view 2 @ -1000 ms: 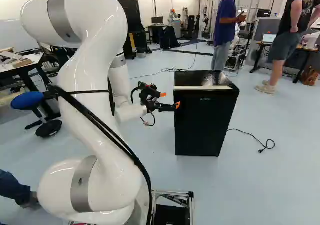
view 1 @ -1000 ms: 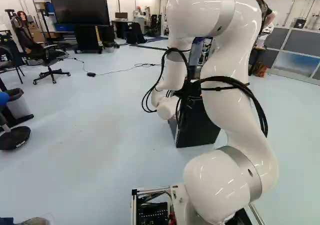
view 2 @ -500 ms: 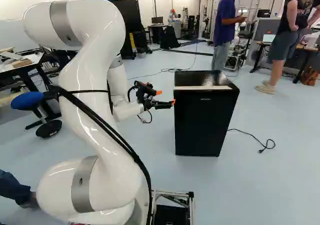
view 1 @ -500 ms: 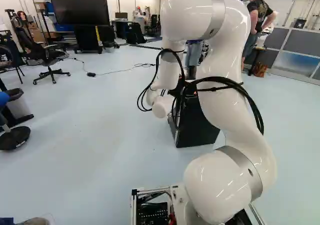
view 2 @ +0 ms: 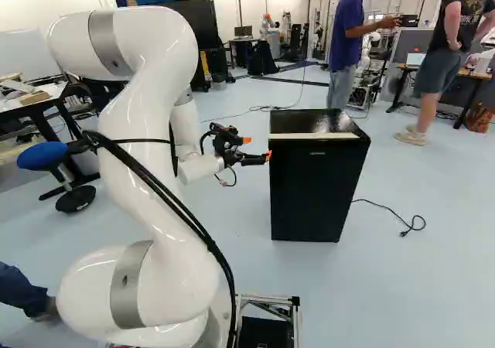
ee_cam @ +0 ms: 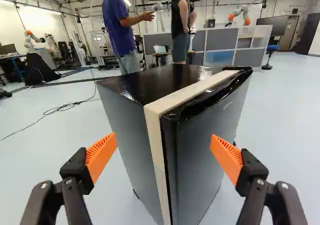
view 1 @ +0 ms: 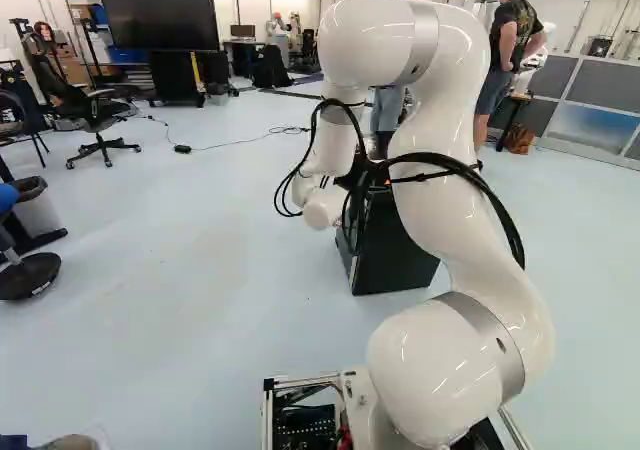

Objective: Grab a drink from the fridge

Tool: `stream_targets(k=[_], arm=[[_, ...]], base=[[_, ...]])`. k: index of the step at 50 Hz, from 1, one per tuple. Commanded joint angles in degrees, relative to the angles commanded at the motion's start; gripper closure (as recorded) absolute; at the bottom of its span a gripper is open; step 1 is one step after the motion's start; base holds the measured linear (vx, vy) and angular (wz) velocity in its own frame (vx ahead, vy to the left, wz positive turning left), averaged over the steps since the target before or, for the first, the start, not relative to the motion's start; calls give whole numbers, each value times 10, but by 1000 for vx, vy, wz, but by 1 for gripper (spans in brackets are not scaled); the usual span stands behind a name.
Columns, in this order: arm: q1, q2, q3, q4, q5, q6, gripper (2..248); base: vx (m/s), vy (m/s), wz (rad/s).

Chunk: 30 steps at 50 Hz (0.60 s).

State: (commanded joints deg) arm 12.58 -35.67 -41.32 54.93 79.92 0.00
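Note:
The gripper is at the left side of the black fridge in the right base view, close to its upper front edge. In the wrist view the gripper stands wide open, its orange pads on either side of the fridge corner, with nothing held. The fridge door is shut, and a pale strip runs along the seam between door and body. Whether either pad touches the fridge I cannot tell. In the left base view my arm partly hides the fridge. No drink shows.
A loose cable lies on the floor right of the fridge. One person stands behind the fridge, another farther right. A blue stool and a table are at the left of the right base view. Other robots stand in the background.
The gripper has drawn back a little, leftward from the fridge's front in the right base view. My upper arm has sunk slightly. The base and the fridge have not moved.

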Motion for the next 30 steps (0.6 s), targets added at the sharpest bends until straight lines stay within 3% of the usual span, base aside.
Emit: stream_targets(k=[30], arm=[[-21,-7,-12,0,0,0,3]], base=[[0,0,0]])
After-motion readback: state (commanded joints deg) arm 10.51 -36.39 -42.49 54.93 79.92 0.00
